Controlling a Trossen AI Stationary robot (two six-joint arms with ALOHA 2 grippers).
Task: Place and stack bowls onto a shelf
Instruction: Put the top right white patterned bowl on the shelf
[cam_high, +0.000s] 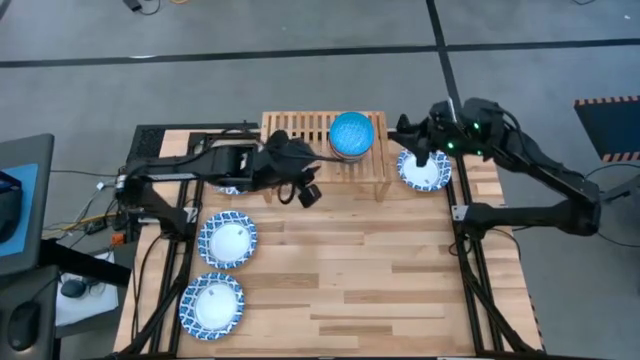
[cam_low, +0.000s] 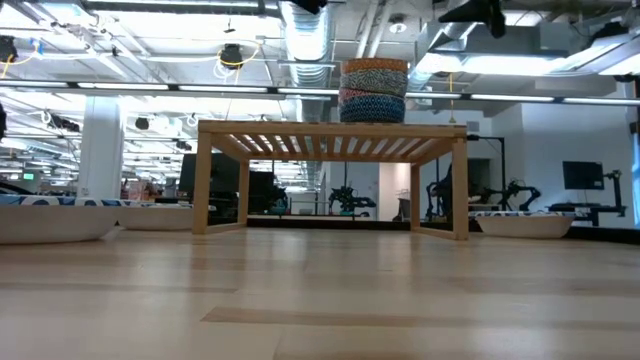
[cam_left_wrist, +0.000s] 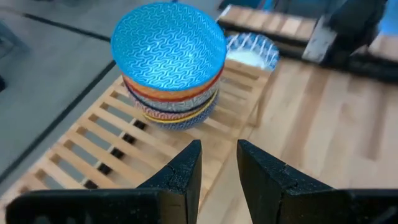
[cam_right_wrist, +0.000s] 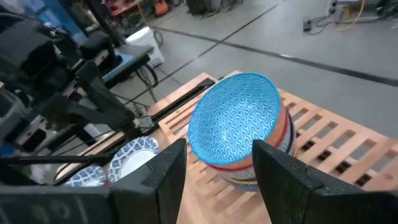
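Plank tabletop (cam_high: 350, 270) carries the shelf (cam_high: 300, 130), with stacked bowls (cam_high: 351, 136) on its right end. Three, perhaps four, dishes (cam_high: 228, 240) lie around. Left gripper (cam_left_wrist: 217, 171) narrowly parted, right gripper (cam_right_wrist: 214, 165) about half open, both empty.

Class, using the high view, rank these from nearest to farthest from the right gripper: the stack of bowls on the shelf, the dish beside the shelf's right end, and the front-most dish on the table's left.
Measured from the right gripper:
1. Dish at the shelf's right end, just below the gripper.
2. Stack of bowls, on the shelf's right part.
3. Front-most left dish, far across at the table's near left corner.
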